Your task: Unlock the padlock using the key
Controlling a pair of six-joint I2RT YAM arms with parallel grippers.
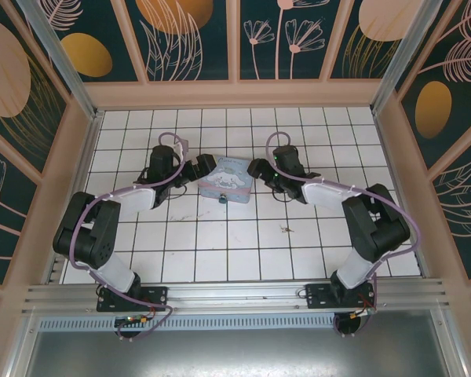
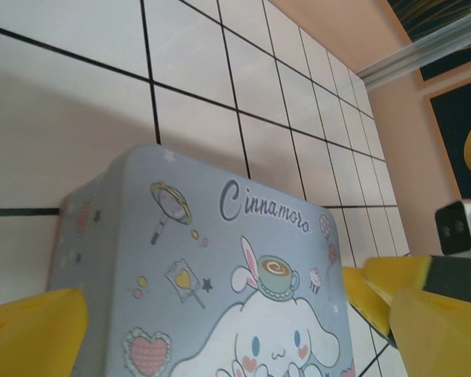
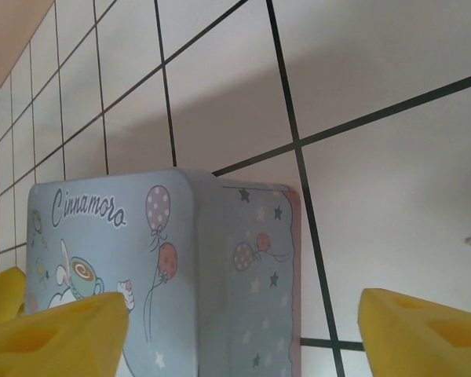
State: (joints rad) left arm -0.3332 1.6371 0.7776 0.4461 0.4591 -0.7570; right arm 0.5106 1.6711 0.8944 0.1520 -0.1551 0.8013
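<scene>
A: Grey fleck on a white tile, that the key [image 1: 285,229]?
B: Prob. yes, too small to be sure. It lies on the tiled table [image 1: 220,251], on the right arm's side, nearer the bases than either gripper and well apart from both.
A: And the padlock [image 1: 220,196]?
B: Looks like the small dark bit at the near edge of the pastel tin [image 1: 226,177]. Can't make out details.
A: Fingers?
B: The left gripper [image 1: 198,169] has its yellow fingers [image 2: 31,330] wide apart w/ the tin btwn them. Can't tell if they touch it.
A: Right?
B: The right gripper [image 1: 259,169] has its fingers [image 3: 424,330] apart too, astride the tin's corner. One overlaps the lid face; the other has bare tile btwn it and the tin. Not clamped.
</scene>
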